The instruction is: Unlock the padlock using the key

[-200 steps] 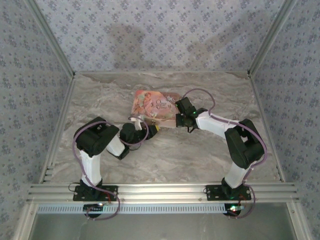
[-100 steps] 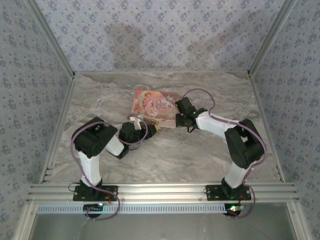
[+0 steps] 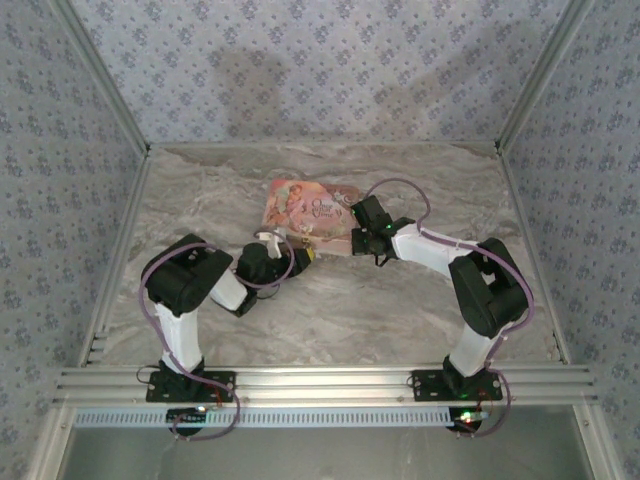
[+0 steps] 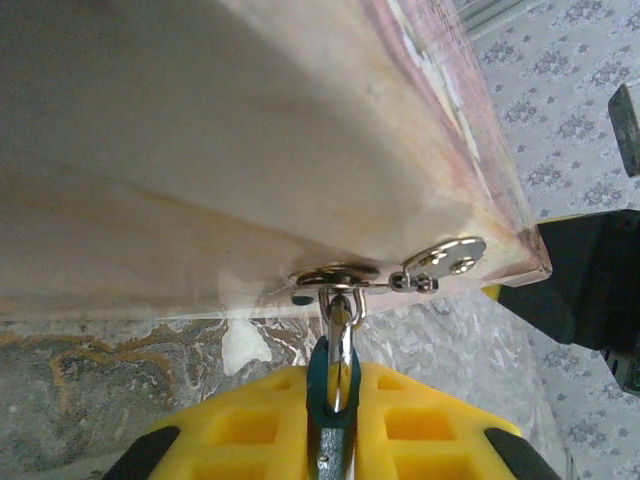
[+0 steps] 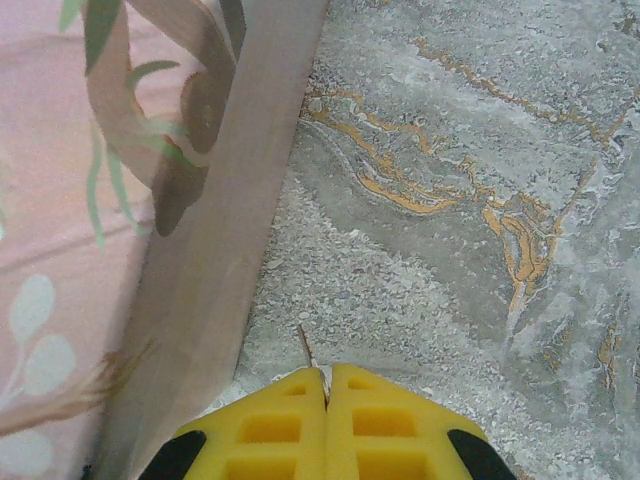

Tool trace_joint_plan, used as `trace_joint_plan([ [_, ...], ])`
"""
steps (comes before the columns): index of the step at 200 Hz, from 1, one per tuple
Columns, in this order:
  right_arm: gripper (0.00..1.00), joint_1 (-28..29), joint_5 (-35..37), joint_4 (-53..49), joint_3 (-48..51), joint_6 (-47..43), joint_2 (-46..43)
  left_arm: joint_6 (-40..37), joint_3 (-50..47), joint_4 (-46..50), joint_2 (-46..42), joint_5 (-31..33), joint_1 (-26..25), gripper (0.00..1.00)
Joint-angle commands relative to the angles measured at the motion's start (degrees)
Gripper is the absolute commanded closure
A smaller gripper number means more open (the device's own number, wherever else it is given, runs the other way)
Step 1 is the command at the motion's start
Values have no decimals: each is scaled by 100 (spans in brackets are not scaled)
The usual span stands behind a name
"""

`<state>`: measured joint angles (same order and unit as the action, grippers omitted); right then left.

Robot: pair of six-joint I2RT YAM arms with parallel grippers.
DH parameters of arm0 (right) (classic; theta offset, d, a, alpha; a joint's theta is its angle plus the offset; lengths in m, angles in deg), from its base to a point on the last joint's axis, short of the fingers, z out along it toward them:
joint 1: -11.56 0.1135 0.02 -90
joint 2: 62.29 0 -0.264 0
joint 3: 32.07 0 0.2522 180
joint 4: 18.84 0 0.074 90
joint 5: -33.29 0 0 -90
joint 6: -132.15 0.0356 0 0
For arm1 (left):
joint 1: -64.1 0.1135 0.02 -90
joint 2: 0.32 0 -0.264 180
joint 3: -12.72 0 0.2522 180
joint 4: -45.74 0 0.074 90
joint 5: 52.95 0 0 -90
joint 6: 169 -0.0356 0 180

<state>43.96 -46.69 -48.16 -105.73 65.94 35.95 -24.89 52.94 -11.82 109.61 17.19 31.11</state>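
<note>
Readable script (image 3: 322, 209); padlock (image 4: 335, 385) on box (image 3: 296, 222)

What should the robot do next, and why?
Probably bring the right gripper over to the padlock. The left gripper pinches it at the clasp on the box, while the right one, shut on a thin tip, likely the key, sits by another box wall.

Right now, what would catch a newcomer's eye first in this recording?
The pink box stands out in the middle of the marble table. In the left wrist view, the left gripper pinches the tiny padlock, which hangs from the box's metal hasp. The right gripper, shut beside the box's wall, shows a thin tip, probably the key.
</note>
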Motion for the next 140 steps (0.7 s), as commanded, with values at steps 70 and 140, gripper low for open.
trace_joint_plan([
  [70, 100, -144, -164, -11, 295, 100, -627, 210, 123, 999, -389, -237, 57, 93],
  [140, 100, -792, -1410, 349, 1360, -53, -2183, 331, 496, 2218, -979, -343, -93, 94],
])
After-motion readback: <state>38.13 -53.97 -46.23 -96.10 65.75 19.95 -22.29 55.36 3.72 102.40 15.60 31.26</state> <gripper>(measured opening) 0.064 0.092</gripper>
